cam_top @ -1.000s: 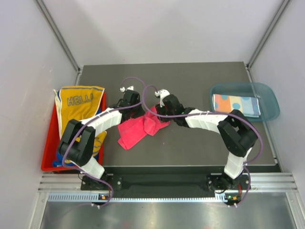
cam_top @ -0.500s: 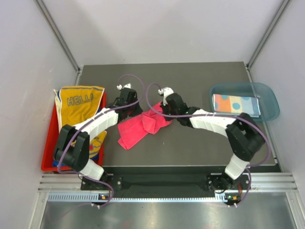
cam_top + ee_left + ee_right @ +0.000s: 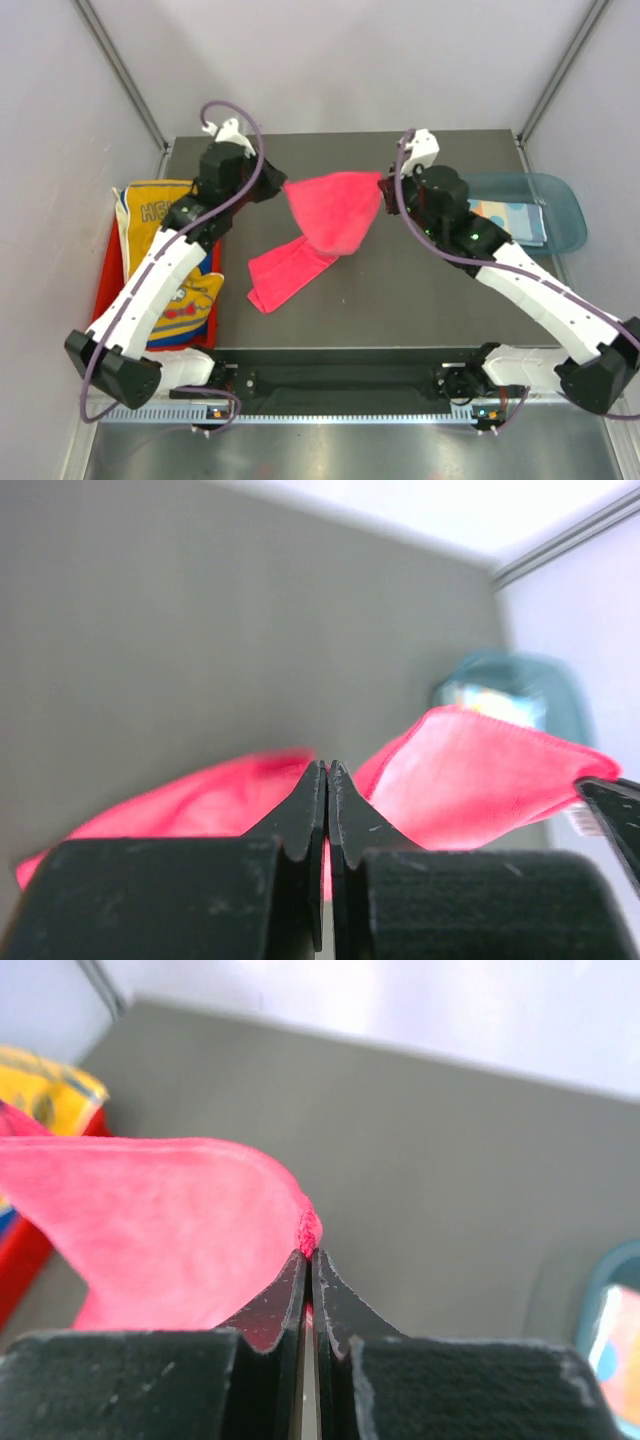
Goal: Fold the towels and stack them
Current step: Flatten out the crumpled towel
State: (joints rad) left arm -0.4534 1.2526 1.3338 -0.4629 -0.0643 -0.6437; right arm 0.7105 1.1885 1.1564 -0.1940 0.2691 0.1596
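Observation:
The hot pink towel [image 3: 330, 215] hangs stretched between my two grippers above the table, its lower end trailing on the surface [image 3: 285, 278]. My left gripper [image 3: 283, 187] is shut on its left top corner; in the left wrist view the gripper [image 3: 327, 768] pinches the pink towel [image 3: 480, 775]. My right gripper [image 3: 383, 178] is shut on the right top corner, also seen in the right wrist view [image 3: 310, 1252] with the towel [image 3: 170, 1230] to its left. The yellow "HELLO" towel [image 3: 170, 265] lies in the red tray. A dotted light blue towel [image 3: 505, 218] lies in the teal bin.
The red tray [image 3: 103, 300] stands at the table's left edge. The translucent teal bin [image 3: 560, 205] stands at the right edge, partly behind my right arm. The dark grey table [image 3: 430, 300] has walls on three sides.
Both grippers rose and moved apart toward the back, lifting the pink towel's top edge off the table and spreading it; earlier it lay bunched on the surface.

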